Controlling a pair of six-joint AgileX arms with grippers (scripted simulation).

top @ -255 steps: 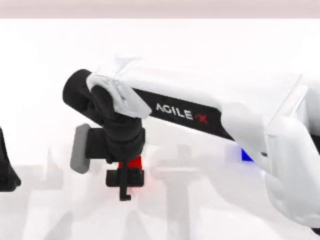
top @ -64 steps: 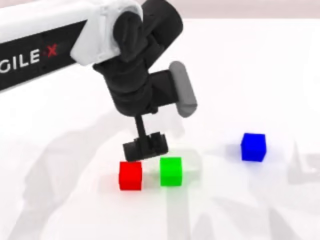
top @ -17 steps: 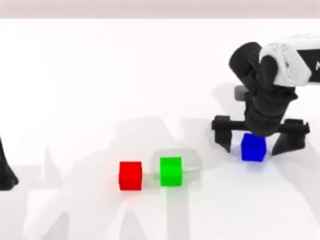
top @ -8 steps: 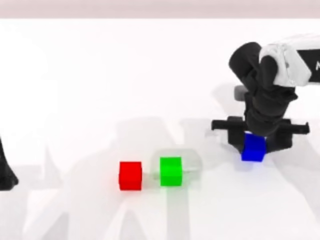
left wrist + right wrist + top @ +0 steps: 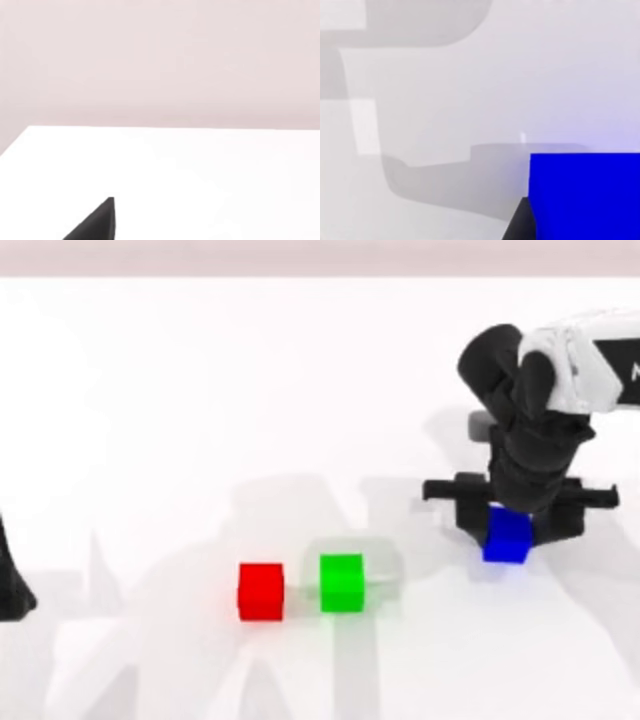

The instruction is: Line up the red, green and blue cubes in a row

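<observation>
The red cube (image 5: 261,591) and the green cube (image 5: 342,582) sit side by side on the white table, near the front middle. Farther right, the blue cube (image 5: 506,536) is held between the black fingers of my right gripper (image 5: 512,525), which is shut on it from above. In the right wrist view the blue cube (image 5: 585,196) fills the corner, with one dark finger (image 5: 520,225) pressed against its side. My left arm (image 5: 12,585) is parked at the table's left edge; its wrist view shows only a dark finger tip (image 5: 97,222) over bare table.
A pale translucent patch (image 5: 385,562) lies on the table just behind and right of the green cube. The far wall (image 5: 320,255) runs along the back edge of the table.
One second ago my right gripper's fingers stood wide apart around the blue cube; they have since closed on it. The cube has not shifted in the top view. Red and green cubes are unmoved.
</observation>
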